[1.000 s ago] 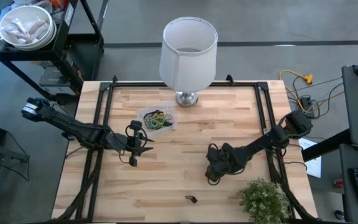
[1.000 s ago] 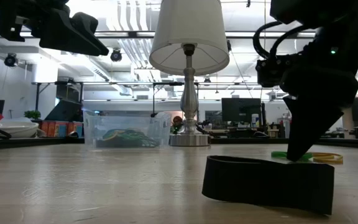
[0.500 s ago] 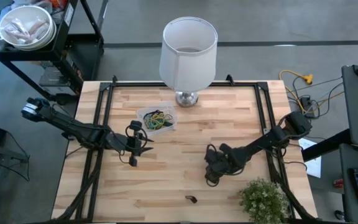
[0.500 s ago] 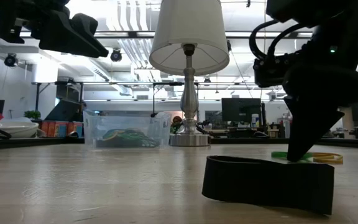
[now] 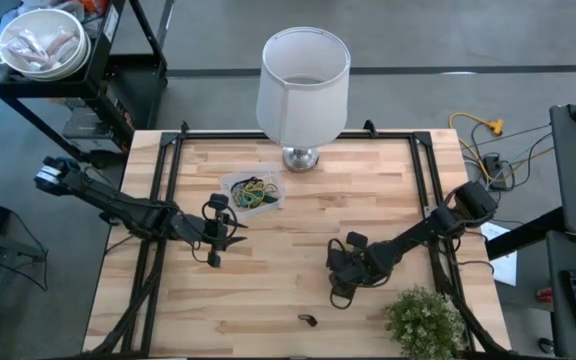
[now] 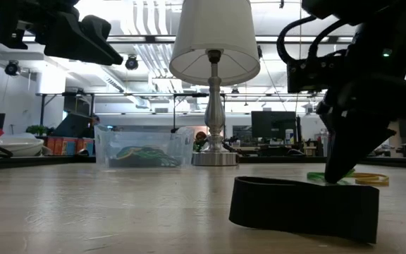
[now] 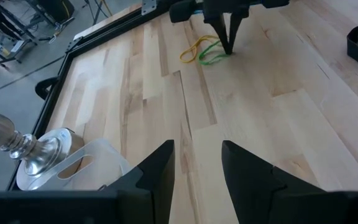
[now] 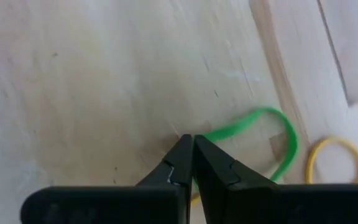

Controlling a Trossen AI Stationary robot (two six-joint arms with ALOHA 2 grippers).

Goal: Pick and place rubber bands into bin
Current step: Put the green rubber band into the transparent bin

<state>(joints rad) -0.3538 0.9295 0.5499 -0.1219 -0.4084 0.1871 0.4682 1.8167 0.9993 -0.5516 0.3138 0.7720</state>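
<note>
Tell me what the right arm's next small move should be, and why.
Probably a short lift straight up. The right pincer is down at the table with its tips closed against the green rubber band, so raising it would show whether the band comes along before any carry to the bin.

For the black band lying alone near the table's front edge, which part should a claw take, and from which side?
Take the black band by its top edge, coming straight down. It stands on edge as a wide, upright loop, so one finger can drop inside and the other outside, pinching a single wall. Nothing lies close by it on the table.
</note>
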